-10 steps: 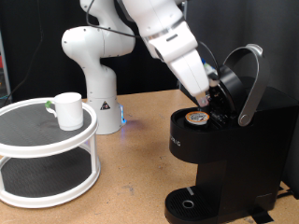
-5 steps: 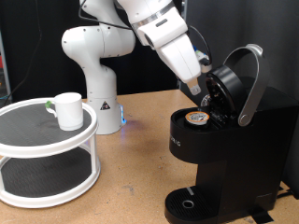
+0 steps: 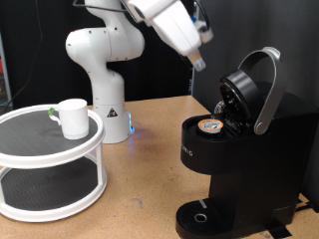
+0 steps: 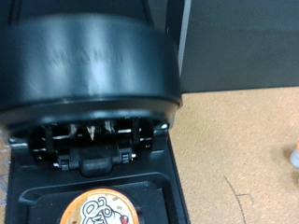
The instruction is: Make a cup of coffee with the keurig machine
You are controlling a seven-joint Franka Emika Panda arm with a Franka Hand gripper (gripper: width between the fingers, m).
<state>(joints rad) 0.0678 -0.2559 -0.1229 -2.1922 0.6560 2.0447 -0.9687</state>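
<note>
Hovering high near the exterior view's top, the gripper (image 3: 199,62) hangs above and to the left of the keurig machine (image 3: 239,159), apart from it; whether its fingers are spread or closed cannot be told, and nothing shows between them. The machine's lid (image 3: 249,90) stands raised, with a foil-topped coffee pod (image 3: 209,125) seated in the open chamber. The cup (image 3: 72,117) sits well apart on the top tier of a white two-tier round shelf (image 3: 30,151) at the exterior view's left.
</note>
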